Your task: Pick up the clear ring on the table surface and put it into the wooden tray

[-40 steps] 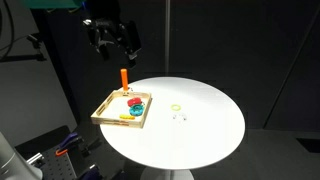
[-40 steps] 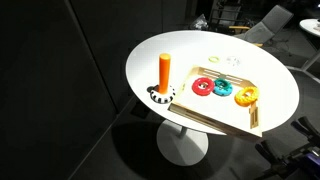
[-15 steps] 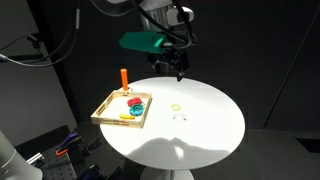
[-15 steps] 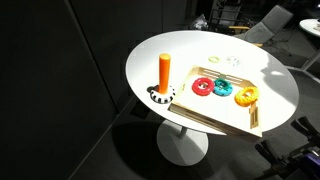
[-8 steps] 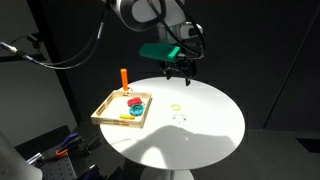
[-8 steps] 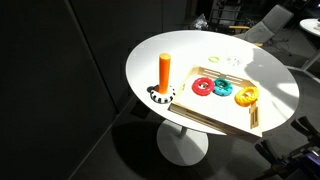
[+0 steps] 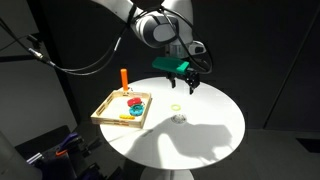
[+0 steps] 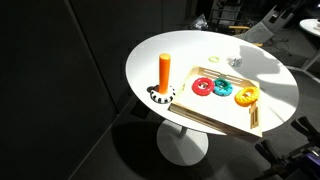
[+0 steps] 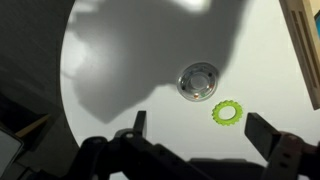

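The clear ring (image 9: 197,80) lies on the white table surface (image 9: 280,100), next to a yellow-green toothed ring (image 9: 227,111). In an exterior view the clear ring (image 7: 180,118) sits just in front of the yellow-green ring (image 7: 176,107). The wooden tray (image 7: 107,115) stands at the table's left side and holds several coloured rings; it also shows in an exterior view (image 8: 228,118). My gripper (image 7: 186,84) hangs open and empty above the two rings. In the wrist view its fingers (image 9: 202,130) straddle the spot just below them.
An orange peg (image 7: 124,78) stands upright behind the tray, on a black-and-white base (image 8: 160,96). Red (image 8: 203,87), teal (image 8: 222,88) and orange (image 8: 246,95) rings lie in the tray. The tray's edge (image 9: 305,50) shows at the right of the wrist view. The arm's shadow falls across the table.
The arm has swung from behind the tray to the right and downward, and now hangs over the two loose rings. Its shadow has moved across the table. The rings and tray have not moved.
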`<state>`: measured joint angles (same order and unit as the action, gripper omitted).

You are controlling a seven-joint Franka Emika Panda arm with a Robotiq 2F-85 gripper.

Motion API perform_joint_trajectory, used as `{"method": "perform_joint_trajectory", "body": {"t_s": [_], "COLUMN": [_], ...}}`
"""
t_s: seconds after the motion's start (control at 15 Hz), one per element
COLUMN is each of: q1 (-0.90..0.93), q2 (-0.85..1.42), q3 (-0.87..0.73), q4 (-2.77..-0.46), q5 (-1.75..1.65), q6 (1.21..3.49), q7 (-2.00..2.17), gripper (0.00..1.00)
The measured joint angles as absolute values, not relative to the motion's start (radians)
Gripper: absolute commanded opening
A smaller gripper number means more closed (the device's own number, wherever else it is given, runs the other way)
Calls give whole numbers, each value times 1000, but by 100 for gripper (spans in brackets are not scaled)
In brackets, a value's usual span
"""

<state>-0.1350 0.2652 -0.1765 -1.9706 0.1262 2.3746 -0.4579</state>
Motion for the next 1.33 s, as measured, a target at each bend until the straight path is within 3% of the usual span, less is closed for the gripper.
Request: {"method": "perform_joint_trajectory", "body": {"t_s": [1.33], "q1": [-167], "q2": [714], "q3": [-78], "q4": [-1661], "q5": [-3], "q6": [2333], "q7": [-351], "gripper": [100]}}
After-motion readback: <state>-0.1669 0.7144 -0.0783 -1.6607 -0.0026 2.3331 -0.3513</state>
